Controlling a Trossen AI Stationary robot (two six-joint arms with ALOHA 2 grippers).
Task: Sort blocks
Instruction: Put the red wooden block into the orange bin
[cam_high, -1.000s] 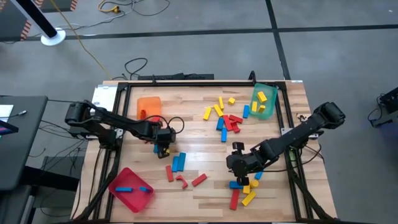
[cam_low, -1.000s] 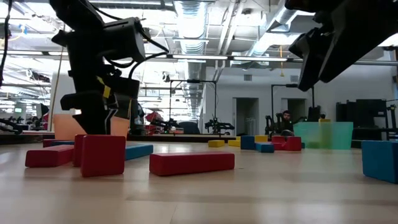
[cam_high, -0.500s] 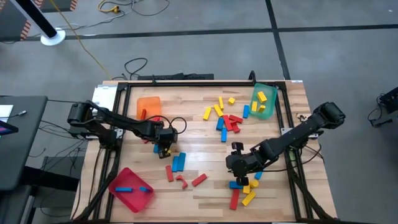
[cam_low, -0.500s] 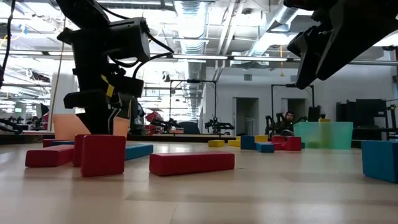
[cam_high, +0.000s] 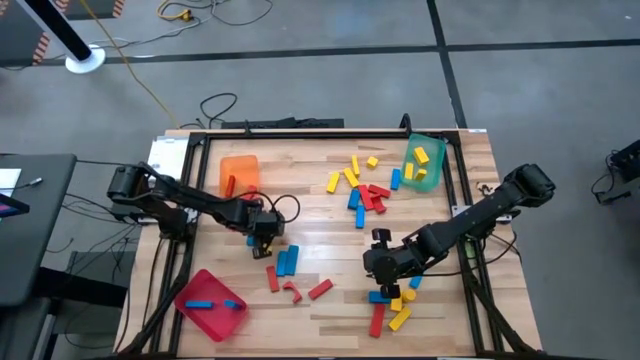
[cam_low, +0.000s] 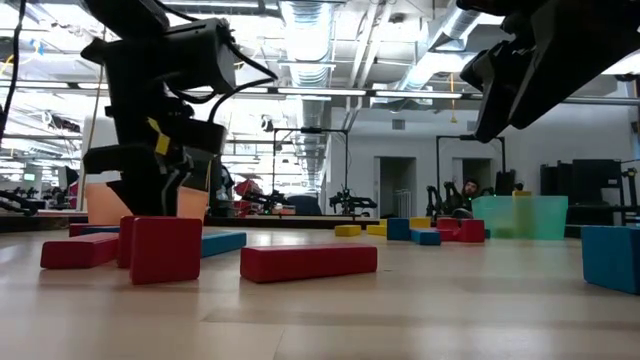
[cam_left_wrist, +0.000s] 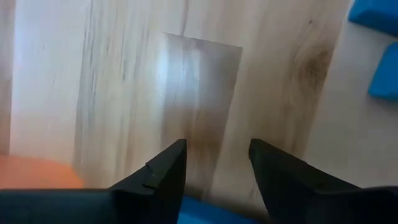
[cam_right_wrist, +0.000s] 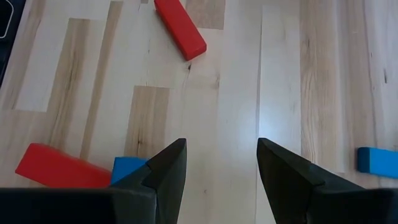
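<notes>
Two dark arms reach in over the wooden table (cam_high: 320, 215), one from each side. Three trays sit on it: an orange tray (cam_high: 239, 171) near the far left, a red tray (cam_high: 211, 304) at the near left corner with two blue blocks (cam_high: 198, 304) inside, and a green tray (cam_high: 424, 163) at the far right holding yellow blocks (cam_high: 421, 155).

Next in size, the left claw (cam_high: 262, 226) hangs low over the table's left middle, between the orange tray and a pair of loose blue blocks (cam_high: 288, 260). Its fingers (cam_left_wrist: 163, 171) stand apart over bare wood, with a blue block (cam_left_wrist: 205, 210) showing just under them (whether it is gripped cannot be told). The right claw (cam_high: 383, 262) hovers over the near right, fingers (cam_right_wrist: 166, 163) spread and holding nothing, just above a red, blue and yellow heap (cam_high: 390, 300).

Smallest are the loose blocks: a mixed cluster (cam_high: 360, 185) lies beside the green tray, and three red blocks (cam_high: 293, 286) lie near the red tray.
</notes>
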